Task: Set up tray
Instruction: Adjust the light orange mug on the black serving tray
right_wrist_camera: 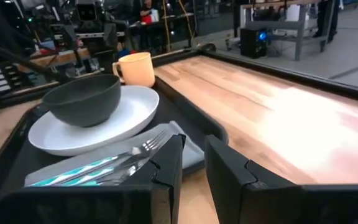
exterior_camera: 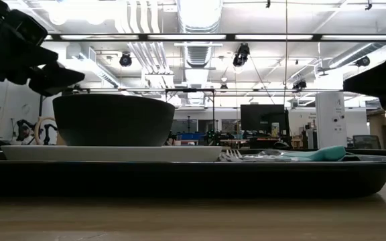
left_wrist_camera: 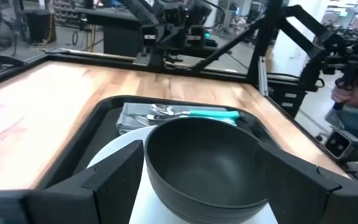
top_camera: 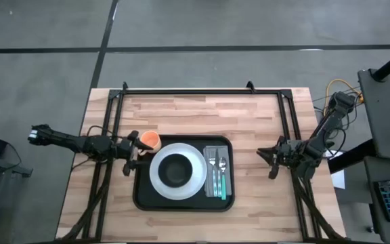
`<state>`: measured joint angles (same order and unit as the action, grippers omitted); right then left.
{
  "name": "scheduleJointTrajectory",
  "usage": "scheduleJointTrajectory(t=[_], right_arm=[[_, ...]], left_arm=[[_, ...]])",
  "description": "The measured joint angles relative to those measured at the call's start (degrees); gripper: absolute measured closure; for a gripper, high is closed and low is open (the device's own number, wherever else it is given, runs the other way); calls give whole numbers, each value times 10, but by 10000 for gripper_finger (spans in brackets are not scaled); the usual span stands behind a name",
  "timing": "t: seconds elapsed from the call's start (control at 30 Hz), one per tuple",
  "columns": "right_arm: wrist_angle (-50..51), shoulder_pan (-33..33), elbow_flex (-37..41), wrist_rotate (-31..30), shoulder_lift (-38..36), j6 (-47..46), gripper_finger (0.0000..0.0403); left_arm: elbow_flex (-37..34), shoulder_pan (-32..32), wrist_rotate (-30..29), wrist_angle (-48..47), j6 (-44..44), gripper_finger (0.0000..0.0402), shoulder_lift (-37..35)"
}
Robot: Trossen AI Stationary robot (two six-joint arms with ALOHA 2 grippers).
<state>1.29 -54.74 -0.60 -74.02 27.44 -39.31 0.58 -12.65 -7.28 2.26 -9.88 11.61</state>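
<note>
The black tray (top_camera: 141,196) lies mid-table. On it sit a white plate (top_camera: 196,177) carrying a dark bowl (top_camera: 176,169), and a grey napkin (top_camera: 227,163) with cutlery (top_camera: 217,177) that has teal handles. An orange cup (top_camera: 152,139) stands at the tray's far left corner; whether on the tray or the table, I cannot tell. My left gripper (top_camera: 130,154) hovers open at the tray's left edge, with the bowl (left_wrist_camera: 204,162) seen ahead between its fingers. My right gripper (top_camera: 269,161) is to the right of the tray, its fingers slightly apart (right_wrist_camera: 194,171), holding nothing.
A black metal frame (top_camera: 202,91) runs along the table's far edge and down both sides. Bare wood (top_camera: 202,115) lies between the tray and the far rail. In the right wrist view the cup (right_wrist_camera: 135,68) stands beyond the plate (right_wrist_camera: 92,127).
</note>
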Motion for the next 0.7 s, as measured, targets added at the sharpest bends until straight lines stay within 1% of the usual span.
scheduleJointTrajectory(t=[0.1, 0.2, 0.3, 0.4, 0.5, 0.6, 0.63, 0.7], right_arm=[[1, 0, 0, -2, 14, -2, 344], [3, 0, 0, -12, 41, -31, 344], [4, 0, 0, -14, 84, -75, 344], [4, 0, 0, -14, 142, -125, 344], [4, 0, 0, -12, 209, -184, 344], [3, 0, 0, -7, 276, -275, 344], [3, 0, 0, -4, 297, -305, 344], [1, 0, 0, 3, 337, -344, 344]], left_arm=[[0, 0, -3, 0, 9, 121, 0], [0, 0, -3, -1, 11, 121, 9], [0, 0, -3, -2, 12, 121, 43], [0, -1, -15, -1, -16, 121, 96], [0, -1, -75, 9, -61, 121, 165], [0, 0, -167, 16, -121, 121, 234], [-1, 0, -187, 18, -139, 121, 256], [-1, 0, -203, 27, -149, 121, 294]])
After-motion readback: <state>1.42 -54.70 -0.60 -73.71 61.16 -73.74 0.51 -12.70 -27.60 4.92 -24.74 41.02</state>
